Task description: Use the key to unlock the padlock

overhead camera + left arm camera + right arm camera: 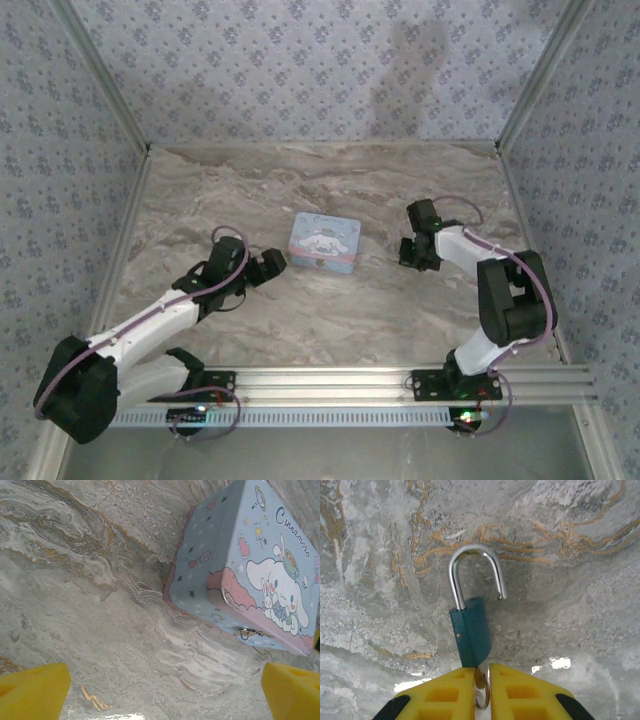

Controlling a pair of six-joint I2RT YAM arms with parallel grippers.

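Padlock [471,635]: dark teal body, silver shackle sprung open with one leg free of the body, shackle end pointing away from the key, on the right half of the tabletop [580,605]. Key [481,681]: pale metal sliver with ring, seated in the body's underside.

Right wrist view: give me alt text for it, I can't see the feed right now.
A dark teal padlock, seen against the marbled table, has its silver shackle swung open, one end free. Its base meets the right hand, whose yellow fingers stand a narrow gap apart with the key and a ring between them.
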